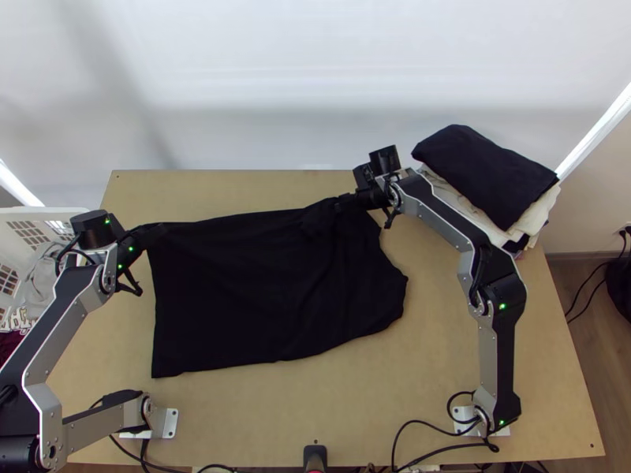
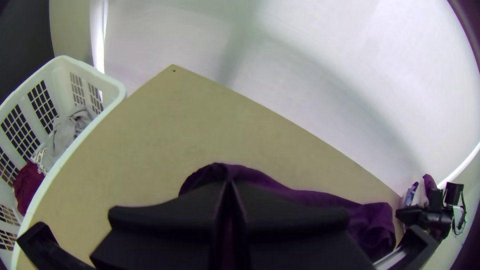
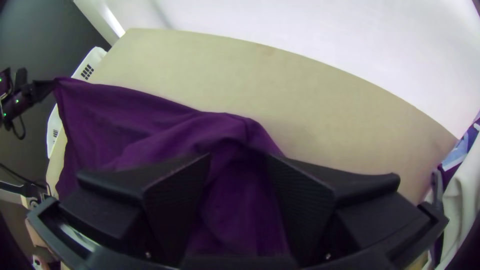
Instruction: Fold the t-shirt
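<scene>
In the top view my left gripper (image 1: 150, 233) is at the far left corner of the black t-shirt (image 1: 237, 292), which lies mostly spread, its far edge drawn toward the grippers. My left gripper (image 2: 229, 187) is shut on that corner, the cloth looking purple in the left wrist view. At the shirt's far edge, nearer its right end, stands my right gripper (image 1: 341, 205). The right wrist view has the right gripper (image 3: 239, 159) closing, its fingers still apart over the shirt (image 3: 235, 200), with raised folds of cloth between and beneath them.
A stack of folded clothes (image 1: 485, 173) with a black piece on top sits at the table's far right. A white basket (image 2: 107, 82) holding grey and dark red cloth stands beyond the left edge. Bare wood (image 1: 442, 378) lies right of and nearer than the shirt.
</scene>
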{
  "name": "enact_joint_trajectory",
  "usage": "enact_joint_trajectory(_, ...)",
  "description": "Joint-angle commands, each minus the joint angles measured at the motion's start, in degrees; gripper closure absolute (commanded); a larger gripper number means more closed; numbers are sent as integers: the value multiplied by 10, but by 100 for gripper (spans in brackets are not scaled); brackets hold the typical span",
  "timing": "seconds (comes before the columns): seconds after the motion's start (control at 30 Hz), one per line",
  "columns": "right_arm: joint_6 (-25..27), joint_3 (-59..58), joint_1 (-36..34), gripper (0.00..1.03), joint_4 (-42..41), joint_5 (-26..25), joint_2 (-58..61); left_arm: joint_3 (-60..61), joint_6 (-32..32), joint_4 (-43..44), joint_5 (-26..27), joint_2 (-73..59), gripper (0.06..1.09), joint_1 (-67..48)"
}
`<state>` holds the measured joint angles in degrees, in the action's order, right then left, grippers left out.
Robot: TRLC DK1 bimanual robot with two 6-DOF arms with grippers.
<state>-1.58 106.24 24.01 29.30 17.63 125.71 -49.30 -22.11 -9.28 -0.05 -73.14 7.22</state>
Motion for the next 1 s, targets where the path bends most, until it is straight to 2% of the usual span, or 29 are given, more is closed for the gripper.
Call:
enact_joint_trajectory(0.0,-13,12,5,47,17,4,9,-10,-8,8,0,-9,105,9)
enact_joint_trajectory(0.1,-18,10,8,40,17,4,14,-10,-8,9,0,-12,105,9)
enact_joint_trajectory(0.43,-40,23,39,40,17,1,59,-12,-10,11,0,-17,105,4)
enact_joint_trajectory(0.47,-41,27,41,43,17,2,65,-12,-10,11,0,-17,105,4)
enact_joint_trajectory(0.5,-40,30,43,51,17,2,69,-12,-10,12,0,-17,105,4)
enact_joint_trajectory(0.53,-40,34,45,62,16,1,72,-12,-10,12,0,-17,105,4)
enact_joint_trajectory(0.6,-54,35,46,92,-14,0,74,-14,-10,13,-1,-17,105,6)
enact_joint_trajectory(0.63,-59,35,45,100,-28,0,74,-15,-10,13,0,-17,105,7)
enact_joint_trajectory(0.73,-78,30,45,100,-62,-5,55,-19,-9,11,-1,-15,105,11)
enact_joint_trajectory(0.87,-121,-14,32,100,-161,-12,-11,-36,-8,-3,0,-5,105,17)
enact_joint_trajectory(0.97,-139,-25,23,100,-192,-16,-49,-62,-12,-12,0,5,105,15)
